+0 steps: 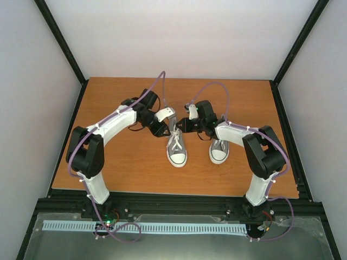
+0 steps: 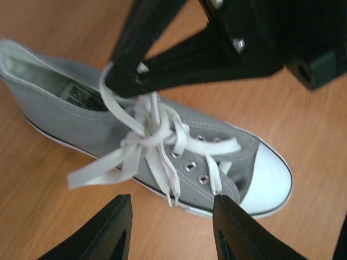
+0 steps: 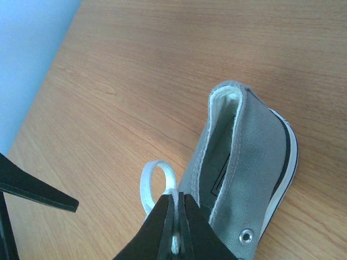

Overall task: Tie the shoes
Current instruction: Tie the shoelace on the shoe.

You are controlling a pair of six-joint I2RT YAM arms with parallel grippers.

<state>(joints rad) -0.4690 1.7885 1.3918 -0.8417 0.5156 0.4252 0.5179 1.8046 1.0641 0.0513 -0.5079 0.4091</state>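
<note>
Two grey sneakers with white toe caps stand side by side on the table, one (image 1: 177, 150) in the middle and one (image 1: 219, 150) to its right. My right gripper (image 1: 179, 128) hovers over the middle shoe's opening, shut on a white lace loop (image 3: 153, 181). In the right wrist view the closed fingers (image 3: 176, 208) pinch the lace beside the shoe's heel opening (image 3: 246, 162). My left gripper (image 2: 171, 208) is open and empty beside the middle shoe (image 2: 227, 157), near the loose lace ends (image 2: 162, 176). The laces form a loose knot (image 2: 143, 132) over the tongue.
The shoes rest on an orange wooden tabletop (image 1: 119, 162) framed by black rails and white walls. The right arm's forearm (image 1: 238, 135) passes over the right shoe's heel. The other gripper's black finger (image 3: 32, 189) shows at the left edge of the right wrist view.
</note>
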